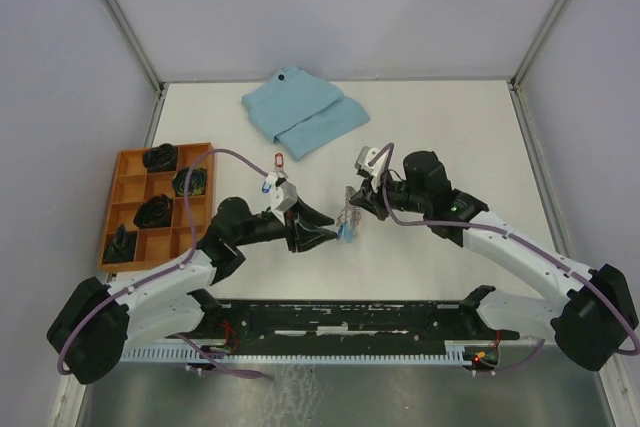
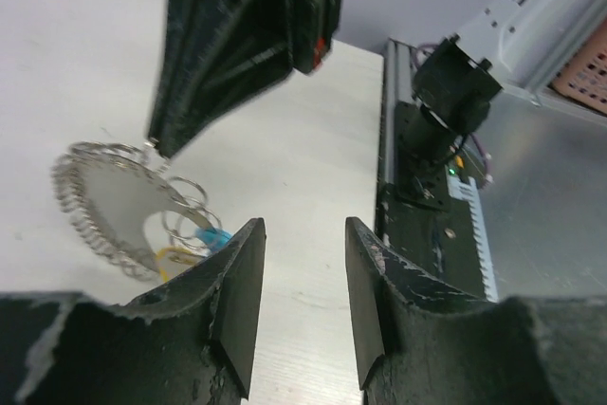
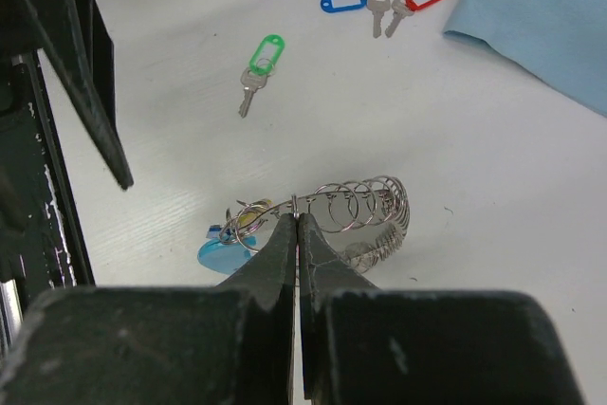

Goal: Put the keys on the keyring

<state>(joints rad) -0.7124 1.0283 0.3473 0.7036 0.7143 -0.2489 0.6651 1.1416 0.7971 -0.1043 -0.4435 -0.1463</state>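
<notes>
**Top view:** the right gripper (image 1: 352,203) is pinched shut on the keyring (image 1: 347,219) near the middle of the table (image 1: 450,127). The left gripper (image 1: 328,229) faces it just beside, jaws part open and empty. The red key (image 1: 278,159) lies near the cloth (image 1: 305,112). The green key cannot be found here and is probably under the left arm.

**Left wrist view:** the fingers (image 2: 237,301) stand apart over bare table, with the ring to their left.

**Right wrist view:** 3 keys lie loose and well apart from the ring: the green key (image 3: 256,68) nearest, the blue key (image 3: 356,2) and the red one beyond. None of these looks threaded yet.

To do the step well, the left arm should grip 1 key by its tag, leaving its small loop free, while the right holds the ring steady. Where the coil opens is too fine to make out.
</notes>
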